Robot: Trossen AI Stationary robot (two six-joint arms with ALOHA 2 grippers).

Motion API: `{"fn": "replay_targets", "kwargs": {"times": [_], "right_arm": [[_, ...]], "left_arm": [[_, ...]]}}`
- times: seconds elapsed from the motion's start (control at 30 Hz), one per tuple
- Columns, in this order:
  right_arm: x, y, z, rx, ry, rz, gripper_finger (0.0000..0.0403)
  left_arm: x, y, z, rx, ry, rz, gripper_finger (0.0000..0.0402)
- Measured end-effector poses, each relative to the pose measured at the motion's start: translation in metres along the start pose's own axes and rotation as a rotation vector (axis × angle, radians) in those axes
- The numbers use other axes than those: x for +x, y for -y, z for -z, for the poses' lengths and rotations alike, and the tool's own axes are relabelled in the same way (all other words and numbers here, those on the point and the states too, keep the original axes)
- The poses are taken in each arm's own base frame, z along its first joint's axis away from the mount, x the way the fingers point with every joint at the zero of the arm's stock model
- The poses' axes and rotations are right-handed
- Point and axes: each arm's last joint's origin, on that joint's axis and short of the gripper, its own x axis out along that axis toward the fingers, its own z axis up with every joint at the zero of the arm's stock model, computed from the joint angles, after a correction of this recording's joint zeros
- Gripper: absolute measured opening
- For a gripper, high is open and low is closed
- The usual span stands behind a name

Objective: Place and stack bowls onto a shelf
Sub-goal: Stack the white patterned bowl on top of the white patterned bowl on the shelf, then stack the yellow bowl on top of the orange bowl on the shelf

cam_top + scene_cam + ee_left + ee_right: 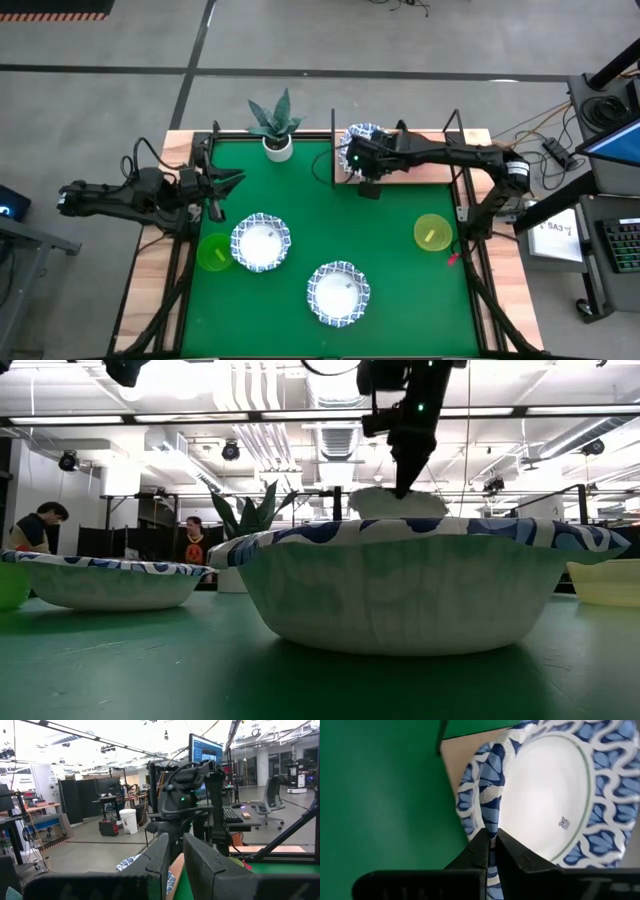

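My right pincer [490, 851] pinches the bowl [547, 795] rim over the shelf [420, 172], so I should lower it flat before letting go.

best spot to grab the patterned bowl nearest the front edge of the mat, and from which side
Grip the patterned bowl by its thin flared rim, coming straight down from above with one jaw inside and one outside. It sits upright with its mouth up, and its body is too wide to span. It stands apart from its neighbours, so any side seems free. The right gripper pinches the bowl on the shelf likewise.
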Motion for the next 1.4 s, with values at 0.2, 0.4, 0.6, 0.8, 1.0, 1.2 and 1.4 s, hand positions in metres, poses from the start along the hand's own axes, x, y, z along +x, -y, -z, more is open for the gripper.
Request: {"fn": "replay_targets", "kwargs": {"times": [0.2,0.4,0.6,0.8,1.0,1.2,1.4], "right_arm": [[0.014,0.011,0.006,0.041,-0.022,0.003,0.0013],[0.017,0.011,0.006,0.033,-0.008,-0.002,0.0015],[0.018,0.011,0.004,0.048,0.010,-0.007,0.0057],[0.018,0.011,0.003,0.050,0.015,-0.010,0.0095],[0.008,0.010,0.001,0.110,0.037,-0.052,0.0099],[-0.012,-0.005,-0.001,0.260,0.078,-0.294,0.0090],[-0.028,-0.039,0.004,0.446,-0.017,-0.525,0.0094]], "left_arm": [[0.000,0.000,0.000,0.000,-0.001,0.000,0.0040],[0.000,0.000,0.000,0.002,-0.002,0.001,0.0040],[0.000,0.000,0.000,0.003,-0.002,0.001,0.0040],[0.000,0.000,0.000,0.004,-0.002,0.000,0.0040],[0.000,0.000,0.001,0.004,-0.004,0.001,0.0040],[0.000,0.000,0.001,0.005,-0.006,0.001,0.0040],[0.001,0.001,0.002,0.008,-0.012,0.002,0.0040]]}}
